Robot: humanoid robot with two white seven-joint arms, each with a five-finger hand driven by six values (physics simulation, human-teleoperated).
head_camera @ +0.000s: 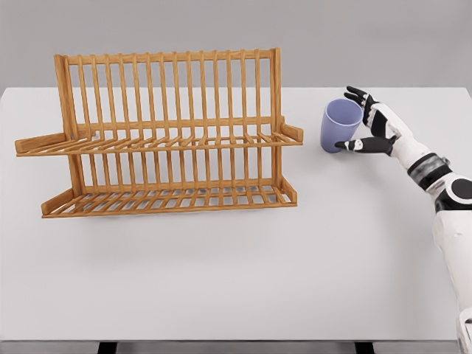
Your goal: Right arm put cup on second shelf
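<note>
Head view — cup [341,125]: standing upright on the white counter [243,258], just right of the wooden rack [166,133], near its upper shelf's right end.
Head view — right hand [366,127]: reaching in from the right; its fingers [356,94] are closing in around the cup's right side, thumb low in front, not yet clamping.
Head view — step in hand: closing the grasp, as I am judging it.
Head view — doing it well: wrapping the fingers evenly at mid-height, keeping the cup upright, lifting clear before heading to the shelf.
Head view — left arm: not showing.
</note>
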